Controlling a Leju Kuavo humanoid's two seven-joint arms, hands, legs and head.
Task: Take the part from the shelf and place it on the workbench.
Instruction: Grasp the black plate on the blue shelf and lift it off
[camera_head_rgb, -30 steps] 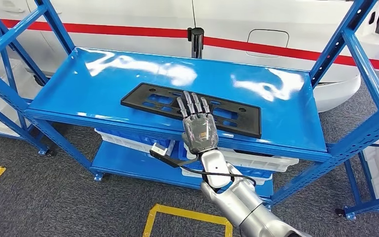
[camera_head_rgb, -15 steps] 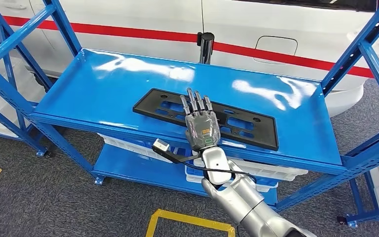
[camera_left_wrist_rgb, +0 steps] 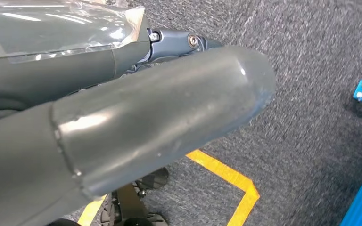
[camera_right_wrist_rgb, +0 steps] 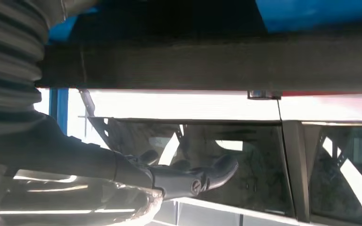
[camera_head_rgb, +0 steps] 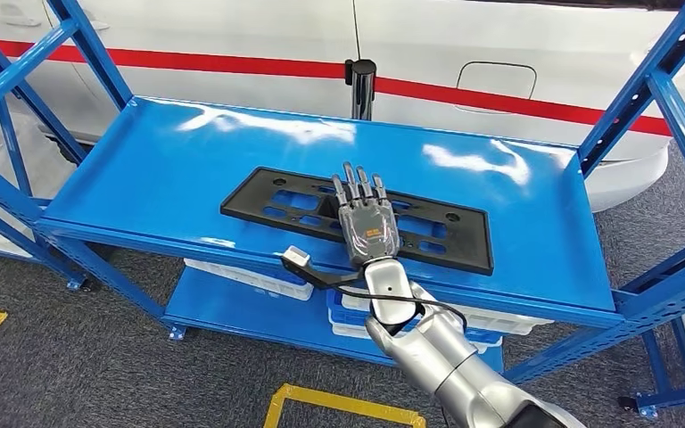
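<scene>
Blue shelf (camera_head_rgb: 187,169): right hand (camera_head_rgb: 368,225) flat over the black part (camera_head_rgb: 268,203).

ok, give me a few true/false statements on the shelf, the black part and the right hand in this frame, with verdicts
1. The black part lies flat on the top shelf. True.
2. The right hand is over the part with its fingers stretched out. True.
3. The part has been lifted clear of the shelf. False: it lies on the shelf surface.
4. The part sits on the lower shelf among the white bins. False: it is on the top shelf; the white bins are on the level beneath.
5. A white car body with a red barrier belt in front of it stands behind the shelf. True.
</scene>
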